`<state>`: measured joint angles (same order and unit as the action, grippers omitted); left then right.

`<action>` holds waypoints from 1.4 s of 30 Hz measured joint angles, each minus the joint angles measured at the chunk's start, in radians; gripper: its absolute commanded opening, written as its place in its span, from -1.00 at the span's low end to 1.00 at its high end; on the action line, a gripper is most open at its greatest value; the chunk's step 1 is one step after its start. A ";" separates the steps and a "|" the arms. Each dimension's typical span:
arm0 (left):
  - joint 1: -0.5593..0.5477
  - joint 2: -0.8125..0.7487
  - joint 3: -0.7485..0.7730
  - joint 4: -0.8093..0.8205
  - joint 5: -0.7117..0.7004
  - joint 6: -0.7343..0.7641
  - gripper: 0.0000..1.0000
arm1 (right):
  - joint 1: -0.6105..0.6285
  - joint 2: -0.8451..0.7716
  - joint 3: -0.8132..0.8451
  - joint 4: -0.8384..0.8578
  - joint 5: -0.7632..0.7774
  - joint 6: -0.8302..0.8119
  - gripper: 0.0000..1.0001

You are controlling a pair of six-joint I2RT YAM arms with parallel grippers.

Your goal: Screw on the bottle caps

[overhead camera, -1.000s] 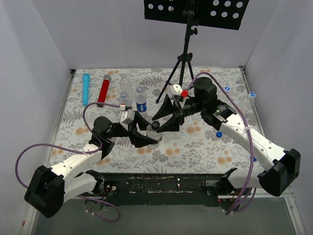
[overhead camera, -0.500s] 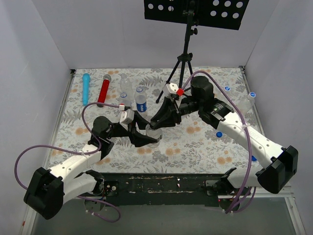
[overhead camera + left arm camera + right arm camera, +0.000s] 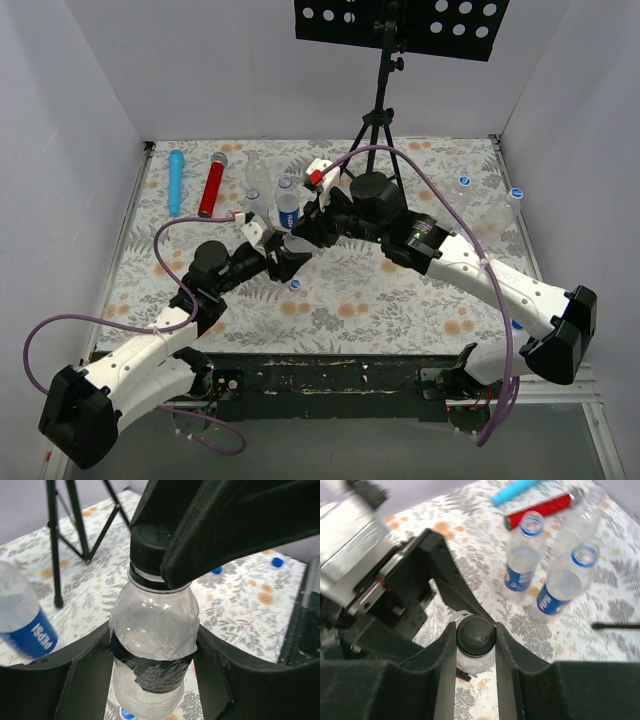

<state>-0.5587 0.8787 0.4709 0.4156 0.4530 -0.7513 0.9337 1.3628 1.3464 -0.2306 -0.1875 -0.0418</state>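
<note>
A clear bottle (image 3: 152, 625) was held upright, clamped around its body by the left pincer (image 3: 152, 655). The black cap (image 3: 476, 636), seated on the bottle's neck, was gripped on both sides by the right pincer (image 3: 475, 628), which was lowered onto it from above. Two uncapped blue-labelled bottles (image 3: 522, 562) were seen standing just beyond, and loose blue caps (image 3: 294, 285) were scattered over the floral surface (image 3: 400, 290)

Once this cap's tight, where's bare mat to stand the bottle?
Bare mat between left arm and right arm, right of the loose blue cap; also right of the tripod. Crowded far left: open bottles, red cylinder, blue cylinder.
</note>
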 measured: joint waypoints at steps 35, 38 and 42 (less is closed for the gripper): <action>0.031 0.160 0.034 0.307 0.528 -0.233 -1.00 | -0.309 -0.123 -0.115 0.232 -0.853 -0.028 0.46; 0.032 0.170 0.035 0.326 0.575 -0.251 -1.00 | -0.303 -0.114 -0.115 0.233 -0.918 -0.060 0.43; 0.032 0.172 0.035 0.334 0.618 -0.259 -1.00 | -0.279 -0.103 -0.114 0.228 -0.976 -0.102 0.36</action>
<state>-0.5266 1.0512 0.5060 0.7494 1.0706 -1.0103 0.6548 1.2602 1.2324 -0.0029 -1.1633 -0.1440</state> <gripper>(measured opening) 0.554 0.705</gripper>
